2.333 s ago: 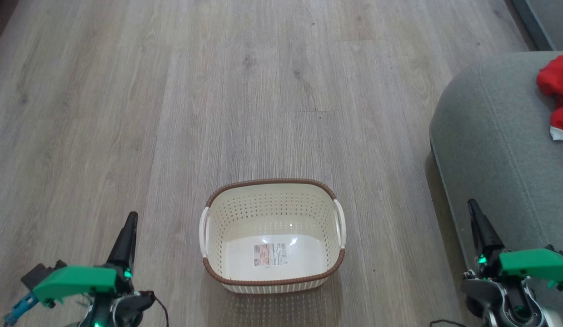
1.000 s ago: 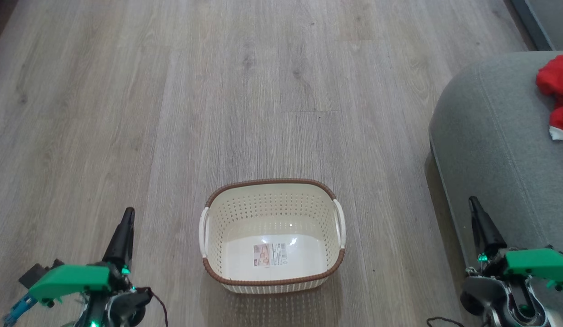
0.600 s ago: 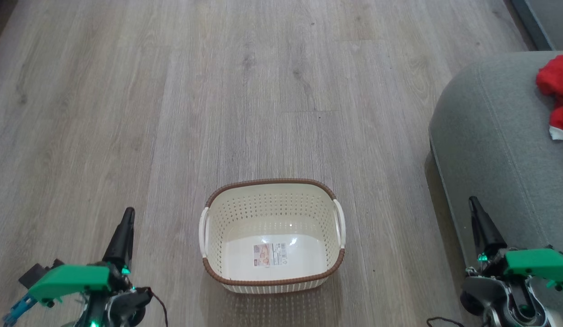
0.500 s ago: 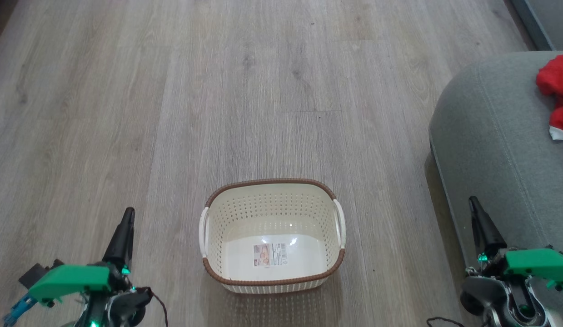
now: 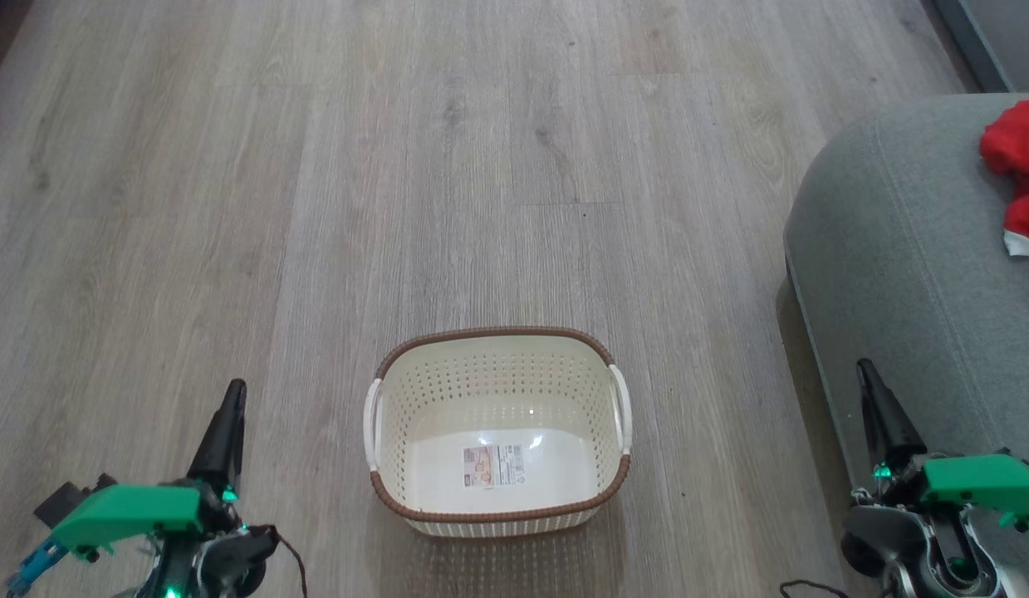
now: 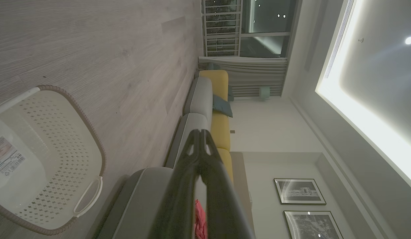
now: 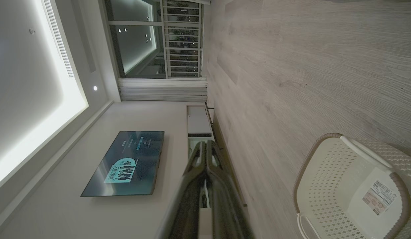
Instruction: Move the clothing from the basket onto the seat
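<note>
The cream basket (image 5: 497, 345) with a brown rim stands on the wood floor, holding nothing but the label sticker on its base; it also shows as the basket (image 6: 59, 132) and the basket (image 7: 328, 172) in the wrist views. Red clothing (image 5: 1016, 178) with white trim lies on the grey seat (image 5: 896, 249) at the right edge. My left gripper (image 5: 233, 390) is shut, low to the basket's left, its fingers (image 6: 200, 146) pressed together. My right gripper (image 5: 863, 367) is shut too, beside the seat's front corner, fingers (image 7: 207, 156) closed on nothing.
Bare wood floor (image 5: 398, 166) spreads beyond and to the left of the basket. A grey and yellow sofa (image 6: 212, 99) runs along the wall. A wall television (image 7: 125, 164) and a low cabinet (image 7: 198, 122) stand on the other side of the room.
Both grippers have shifted up slightly in the head view since the earliest frame and have held still for the last second. Basket and clothing have not moved.
</note>
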Controlling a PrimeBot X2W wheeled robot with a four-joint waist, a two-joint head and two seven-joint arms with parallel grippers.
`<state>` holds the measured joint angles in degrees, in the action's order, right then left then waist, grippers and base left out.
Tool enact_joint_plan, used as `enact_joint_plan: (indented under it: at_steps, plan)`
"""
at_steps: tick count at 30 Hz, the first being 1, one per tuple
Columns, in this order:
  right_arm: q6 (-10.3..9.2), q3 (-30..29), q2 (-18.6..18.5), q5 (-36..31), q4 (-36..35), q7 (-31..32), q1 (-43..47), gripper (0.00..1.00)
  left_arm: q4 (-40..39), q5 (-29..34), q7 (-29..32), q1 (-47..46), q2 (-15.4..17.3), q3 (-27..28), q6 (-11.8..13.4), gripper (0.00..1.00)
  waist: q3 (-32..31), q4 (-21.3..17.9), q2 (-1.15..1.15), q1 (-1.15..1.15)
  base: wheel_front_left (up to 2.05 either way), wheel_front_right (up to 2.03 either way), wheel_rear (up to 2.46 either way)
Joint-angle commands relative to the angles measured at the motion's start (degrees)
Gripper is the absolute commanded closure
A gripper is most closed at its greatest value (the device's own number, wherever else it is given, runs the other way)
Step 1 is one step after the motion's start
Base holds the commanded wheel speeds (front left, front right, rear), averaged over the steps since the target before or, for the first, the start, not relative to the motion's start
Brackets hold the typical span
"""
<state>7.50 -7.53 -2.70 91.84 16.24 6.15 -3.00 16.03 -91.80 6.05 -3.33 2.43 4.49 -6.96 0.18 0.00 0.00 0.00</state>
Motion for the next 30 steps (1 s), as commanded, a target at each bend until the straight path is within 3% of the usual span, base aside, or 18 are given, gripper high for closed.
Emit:
enact_joint_plan:
  at_steps: [1, 30]
  plan:
    - [-0.01, 1.0, -0.2, 0.3, -2.2, 0.3, -3.2, 1.00, -2.0, -0.4, 0.4, -2.9, 0.4, 2.0, -0.5, 1.00, 0.0, 0.0, 0.00, 0.00, 0.00, 0.00, 0.00]
    - [-0.01, 1.0, -0.2, 0.3, -2.2, 0.3, -3.2, 1.00, -2.0, -0.4, 0.4, -2.9, 0.4, 2.0, -0.5, 1.00, 0.0, 0.0, 0.00, 0.00, 0.00, 0.00, 0.00]
